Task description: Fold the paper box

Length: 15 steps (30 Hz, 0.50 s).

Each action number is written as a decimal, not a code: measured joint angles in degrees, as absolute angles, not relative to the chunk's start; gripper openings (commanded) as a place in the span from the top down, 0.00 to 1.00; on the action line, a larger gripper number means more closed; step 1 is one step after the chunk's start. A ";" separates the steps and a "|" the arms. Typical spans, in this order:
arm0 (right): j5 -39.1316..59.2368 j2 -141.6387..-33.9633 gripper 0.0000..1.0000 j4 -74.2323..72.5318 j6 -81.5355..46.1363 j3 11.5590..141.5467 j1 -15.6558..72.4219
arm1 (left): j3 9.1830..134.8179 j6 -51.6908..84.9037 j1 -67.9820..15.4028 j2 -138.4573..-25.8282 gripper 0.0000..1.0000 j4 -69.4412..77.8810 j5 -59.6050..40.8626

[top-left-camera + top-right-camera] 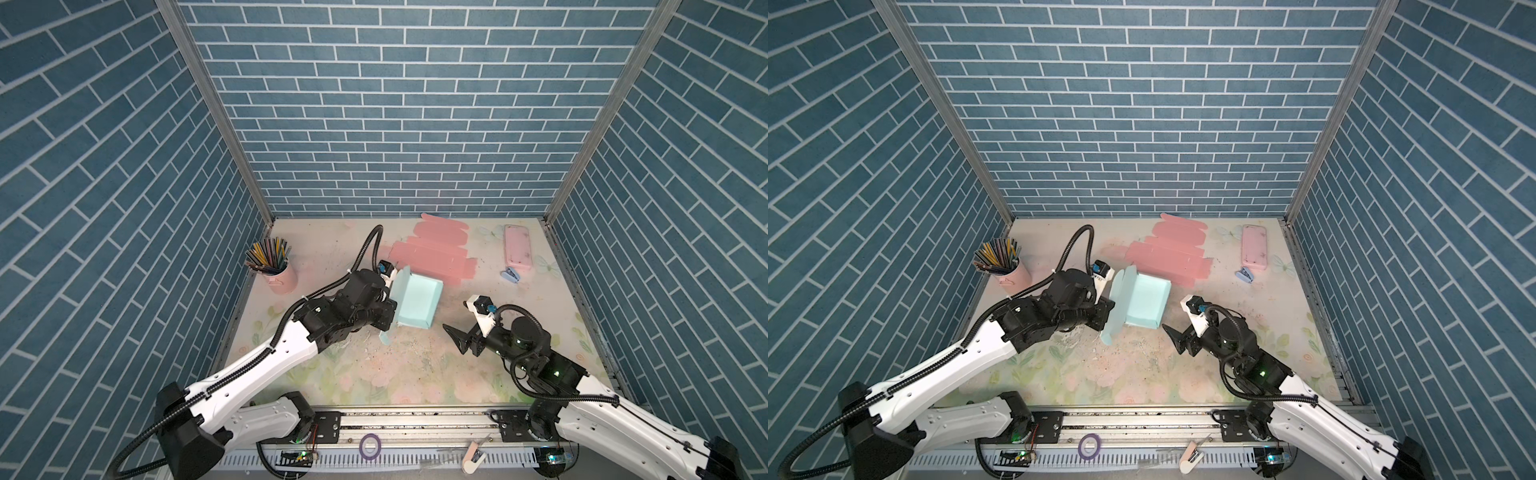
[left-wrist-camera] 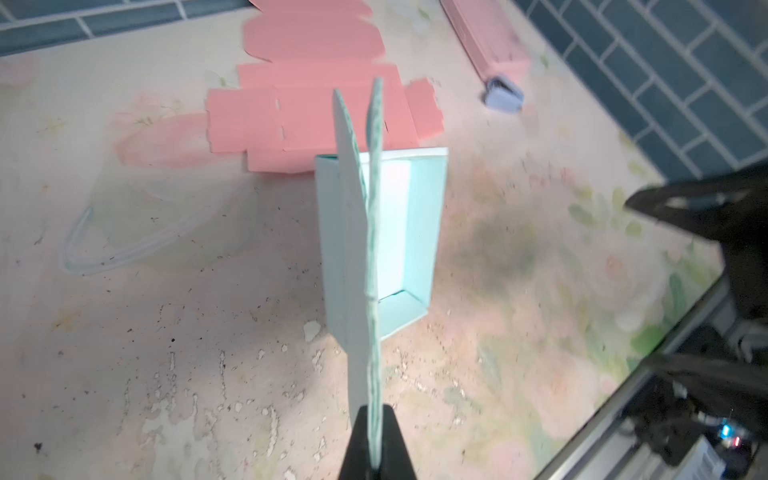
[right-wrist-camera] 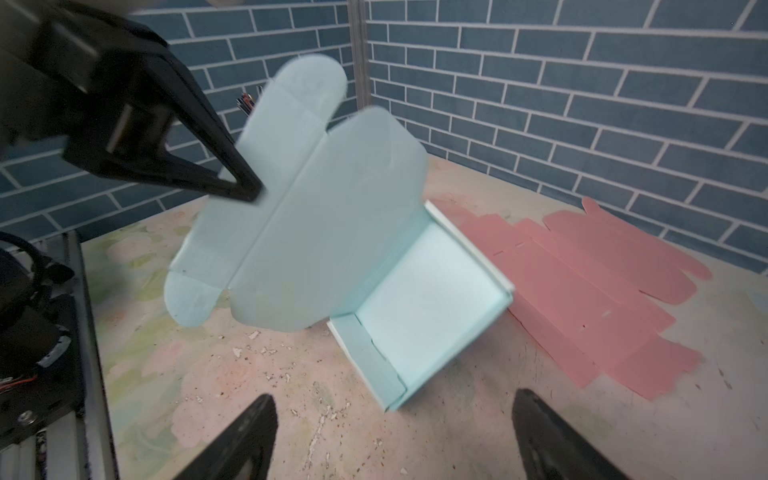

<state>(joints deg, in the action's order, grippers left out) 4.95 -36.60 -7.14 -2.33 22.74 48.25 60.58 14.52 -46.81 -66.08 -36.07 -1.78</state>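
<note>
Left gripper [image 2: 373,419] pinching the teal paper box's [image 3: 432,307] raised lid flap [image 3: 316,232]
Box hangs over the table [image 3: 332,415] beside a flat pink cutout [image 3: 582,291]; right gripper [image 3: 395,397] spread wide, empty, near it

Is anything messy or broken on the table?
Yes. The flowery table cover is scratched and peeling near the blue box, with little white flakes lying about. The lid sticks up only because the left gripper pinches it; that is not damage.
</note>
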 measured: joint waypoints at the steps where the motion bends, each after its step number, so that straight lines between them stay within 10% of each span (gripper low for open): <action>1: 5.98 -36.69 0.09 -7.07 -1.21 23.70 48.03 | 61.65 12.53 -47.09 -66.87 0.99 -37.93 -2.74; 15: 27.20 -60.38 0.17 4.14 12.16 45.06 41.21 | 70.94 -8.01 -55.44 -71.29 0.99 -55.16 -7.62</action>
<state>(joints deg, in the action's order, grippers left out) 27.20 -60.38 4.14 12.16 45.06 41.21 70.94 -8.01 -55.44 -71.29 -55.16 -7.62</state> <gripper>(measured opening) 0.838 0.057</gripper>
